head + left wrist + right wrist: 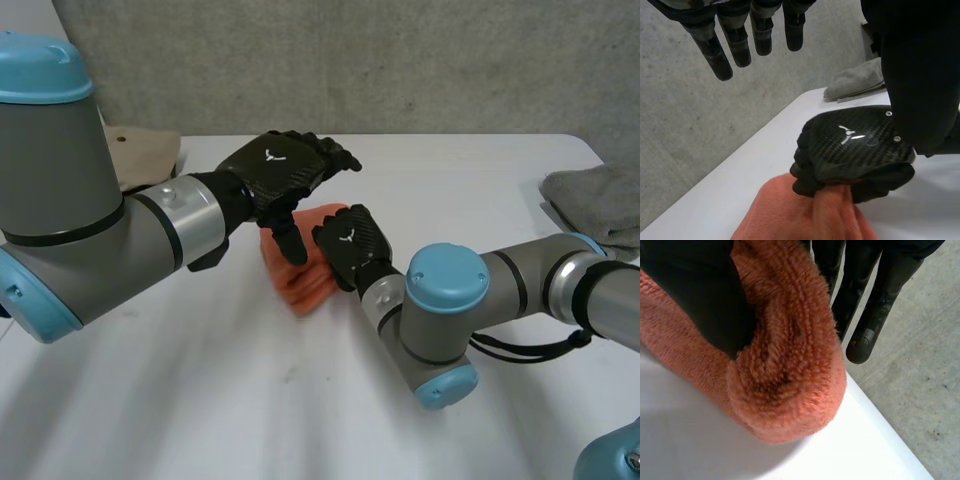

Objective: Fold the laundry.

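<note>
One bunched, fuzzy orange towel

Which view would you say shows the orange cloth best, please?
The head view: most of the orange cloth, between left hand and right hand. The right wrist view shows one pinched fold; the left wrist view, one end under the right hand.
</note>
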You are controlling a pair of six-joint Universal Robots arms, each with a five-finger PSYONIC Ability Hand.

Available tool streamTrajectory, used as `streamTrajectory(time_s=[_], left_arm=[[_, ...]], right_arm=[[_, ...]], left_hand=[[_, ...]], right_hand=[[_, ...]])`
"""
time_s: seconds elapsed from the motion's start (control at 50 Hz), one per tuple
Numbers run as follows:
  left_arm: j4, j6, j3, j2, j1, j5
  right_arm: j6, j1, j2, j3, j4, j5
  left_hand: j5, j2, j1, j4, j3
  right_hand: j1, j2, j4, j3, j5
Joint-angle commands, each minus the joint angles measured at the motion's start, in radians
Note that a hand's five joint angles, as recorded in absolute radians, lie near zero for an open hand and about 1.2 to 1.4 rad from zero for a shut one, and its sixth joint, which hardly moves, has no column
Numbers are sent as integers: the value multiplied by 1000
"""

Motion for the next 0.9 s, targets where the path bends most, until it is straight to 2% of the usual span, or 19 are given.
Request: streamTrajectory(time_s=[0.02, 0.12, 0.2, 0.38, 0.52, 0.6, 0.68, 0.74, 0.9], left_arm=[[7, -1, -2, 0, 2, 0], [15, -2, -3, 0, 2, 0], [15, -4, -3, 0, 3, 0], [15, -10, -8, -2, 14, 0], [15, -11, -23, -2, 14, 0], [18, -13, -25, -2, 12, 0], [18, -19, -25, -2, 12, 0], [18, -27, -23, 0, 12, 0], [18, -33, -19, 9, 15, -2]], right_arm=[[9, 0, 10, -22, 17, -50], [29, -40, -13, -3, 70, -68], [34, -127, -68, 34, 106, -103], [-49, -376, -171, 121, 133, -251], [-118, -541, -185, 109, 135, -370], [-150, -604, -159, 40, 126, -497], [-129, -638, -139, -53, 119, -545], [-98, -649, -124, -123, 109, -550], [143, -747, -50, -371, -2, -539]], left_hand=[[-13, 4, 9, 3, -1], [-10, 7, 12, 6, 2], [-10, 7, 12, 6, 2], [-10, 7, 12, 6, 2], [-10, 7, 12, 6, 2], [-10, 7, 12, 6, 2], [-10, 7, 12, 6, 2], [-10, 7, 12, 6, 2], [-7, 10, 15, 9, 5]], right_hand=[[524, 297, 298, 306, 353], [524, 297, 298, 306, 353], [524, 297, 298, 306, 353], [524, 297, 298, 306, 353], [524, 297, 298, 306, 353], [524, 297, 298, 306, 353], [524, 297, 298, 306, 353], [524, 297, 298, 306, 353], [524, 297, 298, 306, 353]])
